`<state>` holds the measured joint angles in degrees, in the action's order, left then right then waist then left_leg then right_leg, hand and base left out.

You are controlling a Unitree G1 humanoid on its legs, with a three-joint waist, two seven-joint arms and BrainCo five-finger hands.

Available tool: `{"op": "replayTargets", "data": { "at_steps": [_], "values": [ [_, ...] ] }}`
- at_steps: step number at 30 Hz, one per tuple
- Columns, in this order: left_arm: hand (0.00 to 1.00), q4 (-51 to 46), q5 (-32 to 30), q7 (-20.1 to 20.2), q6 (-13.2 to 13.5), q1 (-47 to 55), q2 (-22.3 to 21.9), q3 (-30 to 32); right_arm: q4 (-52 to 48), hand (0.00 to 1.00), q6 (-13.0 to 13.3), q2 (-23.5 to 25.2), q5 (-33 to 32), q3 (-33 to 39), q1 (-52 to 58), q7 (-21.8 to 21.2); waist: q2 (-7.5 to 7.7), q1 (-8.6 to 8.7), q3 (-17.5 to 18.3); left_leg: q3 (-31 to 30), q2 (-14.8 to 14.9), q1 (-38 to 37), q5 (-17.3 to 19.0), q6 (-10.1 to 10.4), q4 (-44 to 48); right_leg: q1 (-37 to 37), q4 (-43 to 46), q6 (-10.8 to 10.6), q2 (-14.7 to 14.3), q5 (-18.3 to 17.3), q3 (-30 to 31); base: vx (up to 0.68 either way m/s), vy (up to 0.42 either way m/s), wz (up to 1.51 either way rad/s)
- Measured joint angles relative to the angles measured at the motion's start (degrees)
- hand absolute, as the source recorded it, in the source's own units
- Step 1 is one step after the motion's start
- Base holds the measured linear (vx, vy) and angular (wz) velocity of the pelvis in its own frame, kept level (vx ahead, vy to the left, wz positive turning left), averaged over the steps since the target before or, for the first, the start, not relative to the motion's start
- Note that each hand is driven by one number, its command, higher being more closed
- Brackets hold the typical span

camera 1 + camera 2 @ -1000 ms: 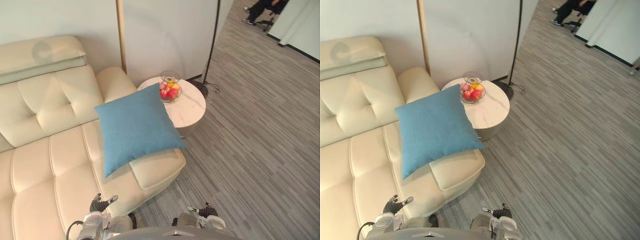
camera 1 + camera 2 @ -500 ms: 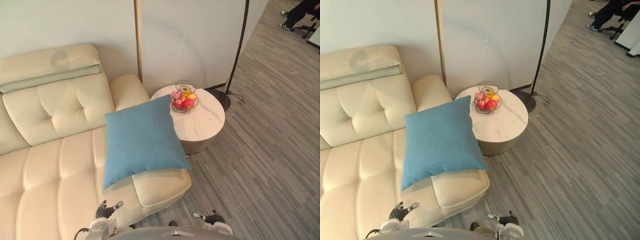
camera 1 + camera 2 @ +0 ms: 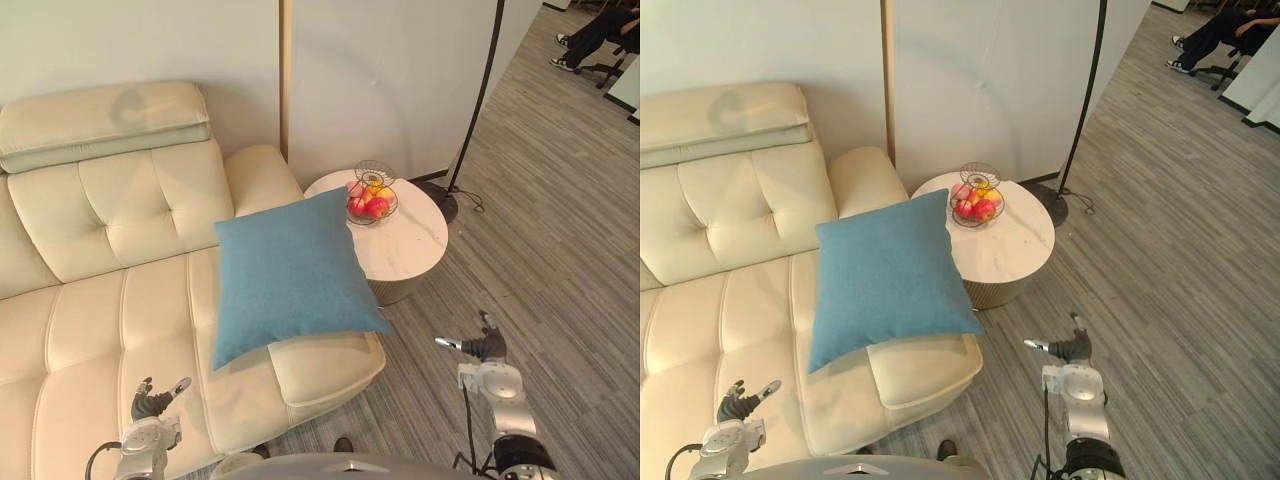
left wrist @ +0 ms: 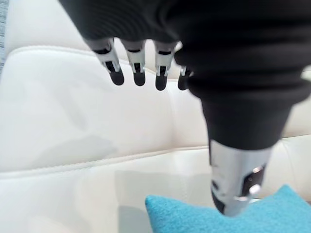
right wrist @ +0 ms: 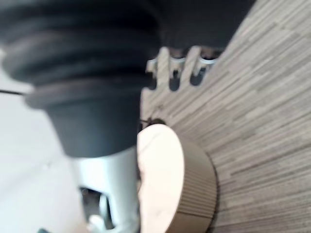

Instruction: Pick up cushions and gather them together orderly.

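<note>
A blue square cushion (image 3: pixel 290 272) leans over the right end of the cream sofa (image 3: pixel 110 320), its lower corner overhanging the sofa's armrest (image 3: pixel 325 360). A corner of the blue cushion (image 4: pixel 204 221) shows past my left hand in the left wrist view. My left hand (image 3: pixel 152 400) hovers low over the sofa seat, well short of the cushion, fingers straight and holding nothing. My right hand (image 3: pixel 484 348) is raised over the floor to the right of the sofa, fingers relaxed and holding nothing.
A round white side table (image 3: pixel 400 240) with a wire fruit bowl (image 3: pixel 370 198) stands right of the cushion. A floor lamp pole (image 3: pixel 478 95) rises behind it near the wall. A person on a chair (image 3: pixel 600 25) sits far off at the back right.
The view has shifted a little. Both hands have spread apart: the left over the sofa seat, the right over the floor beside the sofa. The cushion has not moved.
</note>
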<state>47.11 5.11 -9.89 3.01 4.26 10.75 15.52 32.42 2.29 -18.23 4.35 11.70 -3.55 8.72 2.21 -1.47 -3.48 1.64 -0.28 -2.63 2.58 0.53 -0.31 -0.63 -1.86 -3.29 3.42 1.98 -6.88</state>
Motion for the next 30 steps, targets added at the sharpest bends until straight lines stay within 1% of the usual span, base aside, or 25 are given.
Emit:
{"op": "replayTargets", "data": {
  "at_steps": [2, 3, 5, 6, 8, 10, 11, 12, 14, 18, 19, 20, 23, 24, 25, 29, 30],
  "values": [
    [0.00, -1.52, 1.54, -0.27, 0.02, -1.57, 0.22, -0.62, 0.03, 0.00, -0.01, -0.71, -0.14, -1.93, -3.27, 0.03, 0.08, -0.09, -0.18, -0.13, -0.21, 1.80, -0.89, -0.11, -0.27, 1.51, -0.75, 0.12, 0.06, 1.06, -0.14, -0.08, -0.005, 0.03],
    [0.00, -1.64, 2.30, -0.52, 0.14, -3.91, 0.86, -2.30, 0.06, 0.00, -0.02, -0.76, -0.61, -3.21, -6.68, 0.06, 0.08, -0.33, -1.09, -0.19, -0.30, 3.20, -1.57, -0.15, -0.34, 2.73, -1.12, 0.27, 0.07, 1.89, -0.20, -0.10, -0.008, 0.05],
    [0.00, -1.71, 3.21, -1.00, 0.22, -6.82, 1.27, -3.67, 0.09, 0.00, -0.02, -0.75, -0.74, -4.73, -10.67, 0.15, 0.04, -0.57, -2.99, -0.42, -0.37, 4.54, -2.36, -0.21, -0.26, 3.86, -1.22, 0.43, 0.10, 2.63, -0.40, -0.12, -0.008, 0.09],
    [0.00, -1.93, 4.01, -1.33, 0.36, -10.16, 1.48, -5.05, 0.15, 0.00, 0.01, -0.74, -1.78, -5.56, -14.64, 0.21, 0.01, -0.79, -5.26, -0.88, -0.44, 6.52, -3.14, -0.18, 0.21, 5.40, -1.17, 0.82, 0.16, 3.45, -0.81, -0.16, -0.007, 0.21],
    [0.00, -3.07, 4.96, -1.57, 0.57, -13.27, 1.44, -6.61, 0.29, 0.00, -0.01, -0.76, -2.67, -6.76, -18.41, 0.46, 0.03, -0.80, -6.90, -1.96, -0.35, 9.90, -4.08, -0.10, 0.82, 8.04, -1.01, 0.95, 0.31, 4.20, -1.76, -0.16, -0.008, 0.25],
    [0.00, -3.65, 6.08, -2.36, 0.84, -17.22, 1.46, -7.83, 2.29, 0.00, -0.04, -0.73, -3.01, -7.90, -24.17, 0.97, 0.08, -1.39, -10.13, -2.18, -0.23, 13.30, -4.45, 0.11, 2.61, 10.88, -0.29, 1.41, 0.27, 5.04, -1.87, -0.17, -0.007, 0.09],
    [0.00, -3.64, 6.59, -2.53, 0.85, -19.20, 1.46, -8.34, 3.46, 0.00, -0.27, -0.84, -3.29, -8.60, -27.37, 1.96, -0.05, -1.48, -11.05, -2.39, -0.19, 16.20, -4.54, 0.19, 3.90, 13.46, 0.60, 1.54, 0.27, 5.26, -1.92, -0.15, -0.005, 0.06],
    [0.00, -3.64, 7.08, -2.62, 0.87, -20.10, 1.47, -8.50, 3.89, 0.00, -0.28, -0.90, -3.83, -8.78, -28.69, 2.25, -0.08, -1.46, -11.72, -2.50, -0.19, 16.92, -4.68, 0.20, 4.19, 14.12, 0.94, 1.58, 0.29, 5.30, -1.97, -0.13, -0.008, 0.08],
    [0.00, -3.57, 8.39, -3.67, 0.96, -24.18, 1.48, -9.73, 5.25, 0.00, -1.14, -1.30, -4.88, -9.62, -33.95, 3.34, -0.12, -1.57, -14.66, -2.74, -0.09, 19.77, -5.08, 0.24, 5.37, 16.84, 2.03, 1.83, 0.35, 5.66, -2.01, -0.12, -0.013, 0.05],
    [0.00, -3.20, 9.68, -4.77, 1.18, -29.86, 1.43, -12.19, 7.12, 0.00, -1.60, -2.74, -5.23, -11.67, -41.18, 5.29, -0.15, -1.65, -17.05, -2.71, -0.14, 23.76, -6.47, 0.25, 5.46, 21.44, 3.49, 1.99, 0.53, 6.33, -1.82, -0.09, -0.002, 0.00],
    [0.00, -2.58, 10.35, -4.93, 1.22, -32.62, 1.39, -13.19, 7.20, 0.00, -2.14, -2.70, -5.75, -12.22, -43.69, 6.35, -0.13, -1.68, -18.32, -2.57, -0.12, 24.65, -6.85, 0.30, 5.50, 22.51, 3.66, 2.04, 0.53, 6.62, -1.63, -0.05, -0.002, -0.03],
    [0.00, -2.24, 10.57, -5.02, 1.24, -35.07, 1.17, -13.92, 7.16, 1.00, -2.28, -2.65, -6.41, -13.36, -45.52, 6.94, -0.20, -1.62, -19.17, -2.52, -0.06, 25.59, -7.10, 0.36, 5.51, 23.53, 3.90, 2.14, 0.51, 6.83, -1.58, -0.06, -0.003, -0.04],
    [0.00, -1.20, 10.86, -6.01, 1.31, -40.31, 0.25, -15.87, 6.83, 1.00, -2.42, -1.29, -6.91, -14.05, -47.99, 7.44, -0.14, -1.63, -19.94, -2.23, 0.17, 27.96, -7.74, 0.53, 5.45, 26.19, 4.16, 2.46, 0.38, 7.39, -1.41, -0.06, -0.013, -0.05],
    [1.00, -1.08, 11.03, -6.37, 1.31, -41.96, -0.13, -16.25, 6.83, 1.00, -2.43, -0.13, -7.20, -14.61, -48.77, 8.35, -0.17, -1.59, -20.02, -1.84, 0.32, 28.65, -7.95, 0.57, 5.28, 27.05, 4.13, 2.57, 0.34, 7.62, -1.19, -0.03, -0.012, -0.14],
    [1.00, -0.89, 11.05, -7.15, 1.30, -43.63, -0.28, -16.82, 6.33, 1.00, -2.43, 1.19, -7.46, -15.40, -49.16, 9.28, -0.16, -1.62, -20.21, -1.51, 0.57, 29.41, -8.10, 0.76, 5.26, 28.02, 4.13, 2.69, 0.29, 7.82, -0.76, -0.02, -0.012, -0.15],
    [1.00, -0.94, 11.36, -8.48, 1.29, -45.52, -0.01, -16.80, 3.15, 1.00, -2.41, 2.82, -7.91, -16.10, -48.96, 9.46, -0.16, -1.61, -20.22, -1.18, 1.34, 30.99, -8.45, 1.28, 5.14, 29.74, 4.10, 3.00, -0.38, 8.07, -0.44, 0.00, -0.031, -0.08],
    [1.00, -1.16, 11.60, -8.78, 1.29, -45.71, 0.28, -16.77, 1.82, 1.00, -2.37, 3.06, -8.94, -16.11, -48.80, 9.47, -0.16, -1.64, -20.22, -1.06, 1.65, 31.11, -8.49, 1.43, 5.14, 29.81, 4.04, 3.02, -0.66, 8.08, -0.46, 0.00, 0.000, 0.00]
  ]
}}
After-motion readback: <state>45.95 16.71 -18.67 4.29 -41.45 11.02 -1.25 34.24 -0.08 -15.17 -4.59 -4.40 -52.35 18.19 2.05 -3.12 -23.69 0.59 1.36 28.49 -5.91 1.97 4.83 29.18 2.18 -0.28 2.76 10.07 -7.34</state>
